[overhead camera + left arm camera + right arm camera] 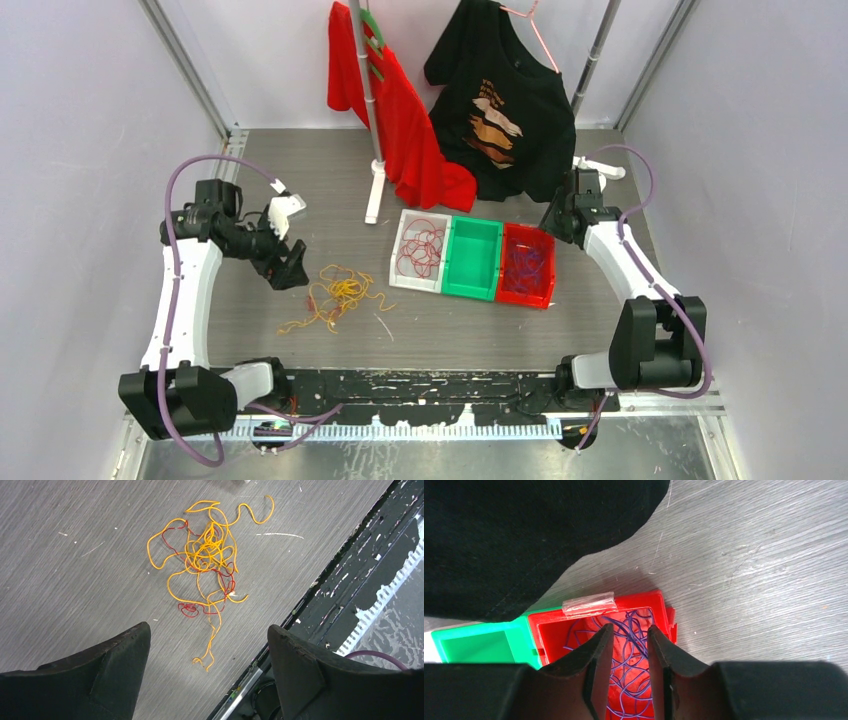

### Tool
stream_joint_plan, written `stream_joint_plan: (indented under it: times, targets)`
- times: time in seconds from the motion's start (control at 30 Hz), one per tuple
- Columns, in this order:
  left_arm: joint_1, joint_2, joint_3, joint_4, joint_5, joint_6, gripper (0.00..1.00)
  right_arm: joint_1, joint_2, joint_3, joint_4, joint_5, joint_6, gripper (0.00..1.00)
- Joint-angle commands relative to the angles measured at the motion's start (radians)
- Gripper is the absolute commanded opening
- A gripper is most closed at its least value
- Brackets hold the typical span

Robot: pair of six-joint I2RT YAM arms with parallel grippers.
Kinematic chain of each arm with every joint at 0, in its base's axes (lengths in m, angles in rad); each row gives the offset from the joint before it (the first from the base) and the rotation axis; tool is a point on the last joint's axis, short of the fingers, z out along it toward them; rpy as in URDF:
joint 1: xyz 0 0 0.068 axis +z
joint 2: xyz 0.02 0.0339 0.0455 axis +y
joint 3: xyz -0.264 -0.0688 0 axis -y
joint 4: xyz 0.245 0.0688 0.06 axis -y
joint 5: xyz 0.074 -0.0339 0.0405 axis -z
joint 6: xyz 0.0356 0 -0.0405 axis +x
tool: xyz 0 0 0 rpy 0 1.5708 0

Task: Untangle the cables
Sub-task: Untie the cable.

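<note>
- The loose tangle (205,565) lies on the table (75,555), just right of the left arm. It is mostly yellow cables looped over one another, with a few red strands threaded through the knot and its lower part.
- One yellow tail trails out of the knot toward the near edge of the table. Another curls away on the far side.
- More red cables (420,250) lie coiled in the white bin (397,262).
- The purple cables (629,690) lie in a loose heap in the red bin (549,625).
- The green bin (470,258) sits between those two, touching both.
- A strip of clear tape (589,604) sits on the red bin's rim, midway along the far side.
- The left gripper (207,635) hangs above the table just beside the tangle. Its jaws are spread wide. It holds nothing and touches nothing.
- The right gripper (628,630) hangs over the red bin, close under the hem of the black shirt (524,540).
- Its fingers (599,650) are parted by only a narrow gap, much closer together than the left pair. The purple cables show through the gap, below the tips. I see no strand pinched between them.
</note>
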Motion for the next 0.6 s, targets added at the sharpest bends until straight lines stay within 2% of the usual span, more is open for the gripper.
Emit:
stream_joint_plan:
  times: [0.0,0.2,0.4,0.57]
  targets:
    - [-0.004,-0.002,0.0,-0.006,0.0,0.023,0.87,0.004,-0.001,-0.028,0.072,-0.028,0.035,0.35]
    - [-0.004,-0.005,0.006,0.0,0.017,0.021,0.87,0.012,-0.008,-0.08,0.09,-0.044,0.069,0.29]
    - [-0.004,0.017,-0.01,0.014,0.001,0.02,0.87,0.089,-0.016,-0.139,0.116,-0.006,0.102,0.27]
    - [-0.006,0.069,-0.063,0.09,-0.027,0.005,0.83,0.233,-0.001,-0.167,0.117,0.151,0.15,0.41]
